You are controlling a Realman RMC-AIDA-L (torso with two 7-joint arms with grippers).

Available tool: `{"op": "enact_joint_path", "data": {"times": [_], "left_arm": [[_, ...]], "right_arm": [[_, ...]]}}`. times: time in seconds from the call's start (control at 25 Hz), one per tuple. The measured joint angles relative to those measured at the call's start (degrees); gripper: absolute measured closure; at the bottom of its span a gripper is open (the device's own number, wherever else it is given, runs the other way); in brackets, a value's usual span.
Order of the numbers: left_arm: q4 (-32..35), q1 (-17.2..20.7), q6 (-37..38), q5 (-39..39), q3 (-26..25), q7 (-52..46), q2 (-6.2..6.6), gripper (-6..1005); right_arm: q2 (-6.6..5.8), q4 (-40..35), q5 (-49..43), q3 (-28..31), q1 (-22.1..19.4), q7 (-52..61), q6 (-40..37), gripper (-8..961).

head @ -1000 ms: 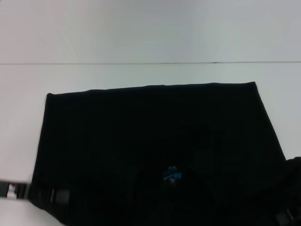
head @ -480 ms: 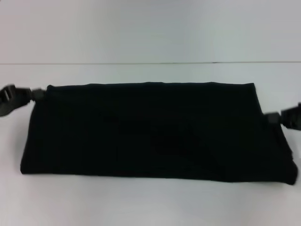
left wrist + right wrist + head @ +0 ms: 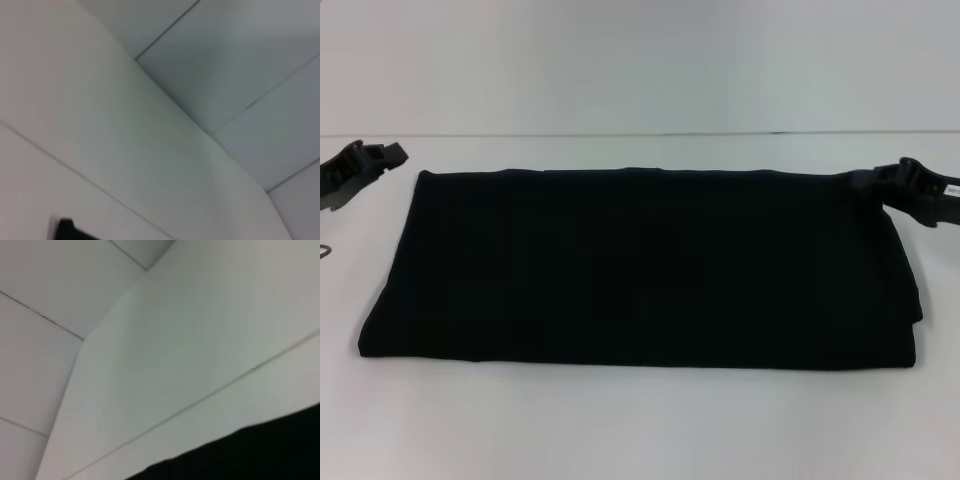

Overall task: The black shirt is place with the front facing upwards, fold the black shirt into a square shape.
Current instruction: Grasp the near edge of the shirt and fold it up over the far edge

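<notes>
The black shirt (image 3: 640, 265) lies folded over into a wide flat rectangle in the middle of the white table, its lettering and label hidden. My left gripper (image 3: 382, 156) hovers just beyond the shirt's far left corner, apart from the cloth, closed and holding nothing. My right gripper (image 3: 872, 180) is at the shirt's far right corner, its tip against the edge of the cloth. The right wrist view catches a strip of the black shirt (image 3: 260, 455) along one side. A small dark patch (image 3: 65, 231) shows in the left wrist view; what it is cannot be made out.
The white table (image 3: 640, 430) stretches on all sides of the shirt, with a thin seam (image 3: 620, 134) running across behind it. Nothing else lies on it.
Both grippers carried the near edge of the shirt up and over to the far edge, halving it. The left gripper has since let go and pulled away outward; the right has moved up to the far corner.
</notes>
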Motion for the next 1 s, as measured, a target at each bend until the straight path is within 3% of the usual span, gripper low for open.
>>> {"op": "enact_joint_path", "data": {"times": [0.24,0.36,0.52,0.84,1.0], "left_arm": [[-0.5,-1.1,-1.8,-0.8,0.3,1.8,-0.49,970],[-0.5,-1.0,-2.3,-0.6,1.5,1.8,-0.65,970],[-0.5,-0.4,-3.1,-0.5,7.0,1.8,-0.86,970],[-0.1,0.3,-7.2,-0.4,13.0,-0.1,-0.88,825],[-0.4,0.4,-11.0,-0.4,14.3,0.0,-1.05,641]], "right_arm": [[1.99,0.1,0.4,0.0,1.4,-2.2,3.7,887],[2.26,0.2,0.4,0.1,1.4,-2.7,4.2,888],[2.36,0.5,0.5,0.2,1.0,-2.9,4.4,888],[2.41,1.4,0.6,0.1,0.6,-4.0,4.7,889],[2.43,1.6,0.6,0.1,0.6,-4.4,5.0,889]]}}
